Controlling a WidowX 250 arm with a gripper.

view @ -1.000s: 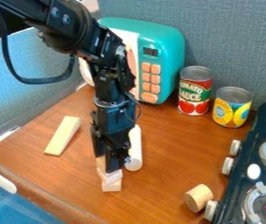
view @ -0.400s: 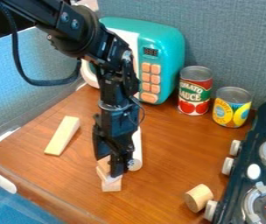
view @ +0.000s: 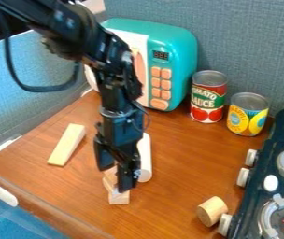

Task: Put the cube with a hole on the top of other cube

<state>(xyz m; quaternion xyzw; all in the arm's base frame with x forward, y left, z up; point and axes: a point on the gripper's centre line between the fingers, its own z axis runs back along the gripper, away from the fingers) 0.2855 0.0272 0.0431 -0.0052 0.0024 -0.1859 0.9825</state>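
You have the wedge point(view: 67, 145) left of the blocks point(view: 119, 198), the short cylinder point(view: 212, 211) to their right beside the stove point(view: 264, 175), and both cans point(view: 208, 99) right of the microwave point(view: 181, 46).

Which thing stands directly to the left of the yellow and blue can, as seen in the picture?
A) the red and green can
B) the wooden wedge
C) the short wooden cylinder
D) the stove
A: the red and green can stands beside the yellow and blue can, on its left in the view.
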